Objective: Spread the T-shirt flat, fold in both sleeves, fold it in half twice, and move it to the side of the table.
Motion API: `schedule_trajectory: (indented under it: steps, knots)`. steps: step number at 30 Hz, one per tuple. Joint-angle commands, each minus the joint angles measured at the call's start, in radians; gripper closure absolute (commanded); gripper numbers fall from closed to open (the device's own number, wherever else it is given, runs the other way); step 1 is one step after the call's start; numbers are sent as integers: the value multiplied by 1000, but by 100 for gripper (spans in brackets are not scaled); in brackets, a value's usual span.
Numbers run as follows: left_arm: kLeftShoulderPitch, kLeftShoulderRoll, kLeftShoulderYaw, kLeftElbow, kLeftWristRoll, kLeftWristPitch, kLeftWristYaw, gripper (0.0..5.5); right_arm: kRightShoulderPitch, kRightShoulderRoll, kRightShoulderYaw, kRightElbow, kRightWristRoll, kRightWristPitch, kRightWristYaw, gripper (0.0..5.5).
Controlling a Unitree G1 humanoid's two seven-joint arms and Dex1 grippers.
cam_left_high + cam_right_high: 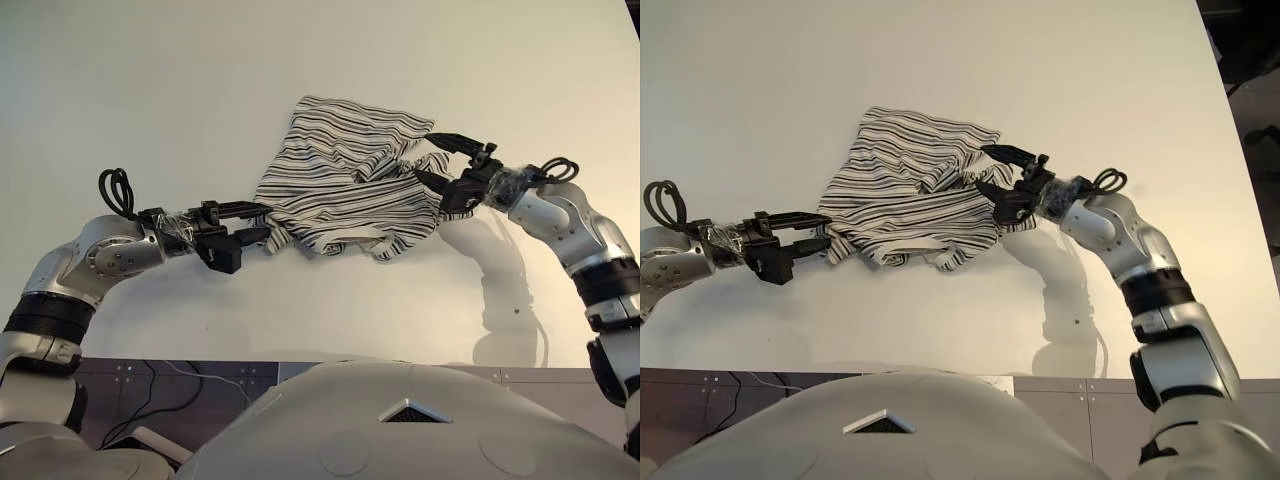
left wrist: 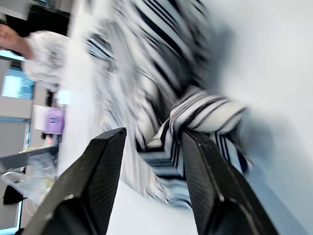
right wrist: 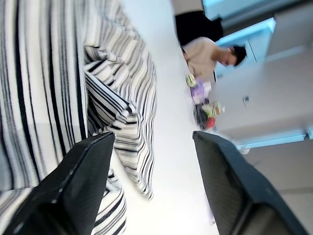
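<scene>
- Though it sits near the middle of the surface, the black-and-white striped T-shirt (image 1: 345, 175) is crumpled. It is bunched into loose folds rather than spread flat, and its near edge is rumpled.
- At the shirt's near-left corner are the left fingers (image 1: 264, 220). They stand apart, and the left wrist view shows a bunched fold of the striped cloth between them, touching one finger without being pinched.
- At the shirt's right edge are the right fingers (image 1: 423, 154), spread wide. One finger hangs above the cloth and the other lies against the rumpled edge; they hold nothing.
- The surface (image 1: 150, 80) is plain white.
- Below its near edge runs a dark panel (image 1: 200, 375) with thin cables (image 1: 170, 395) across it.
- Past the far right corner is dark floor (image 1: 1250, 40).
- The right wrist view shows small coloured items (image 3: 205, 105) beyond the surface, too blurred to name.
</scene>
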Motion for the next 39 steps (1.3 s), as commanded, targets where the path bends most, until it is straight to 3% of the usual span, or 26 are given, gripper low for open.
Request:
schedule_trajectory:
  steps: [1, 9, 17, 21, 24, 29, 35, 39]
  knots:
    - [131, 16, 22, -186, -102, 133, -48, 347, 116, -26, -24, -183, 188, 162, 159, 255]
    - [124, -147, 2, -178, 75, 305, -28, 347, 202, -23, 1, -298, 296, 378, 368, 255]
    - [145, -191, 11, -118, 228, 275, 40, 347, 262, -125, -88, -464, 372, 372, 506, 255]
    - [158, -204, 23, -146, 215, 287, 47, 347, 304, -176, -67, -496, 287, 275, 547, 255]
    - [136, -212, 26, -150, 193, 291, 29, 347, 332, -136, -40, -454, 116, 157, 450, 255]
    - [127, -210, 31, -148, 173, 288, 1, 347, 323, -38, -53, -352, -218, -54, 114, 255]
    - [128, -210, 44, -135, 162, 293, -18, 347, 337, -71, -70, -317, -617, -271, -296, 255]
    - [117, -214, 42, -127, 157, 293, -31, 347, 316, -70, -36, -252, -725, -257, -397, 255]
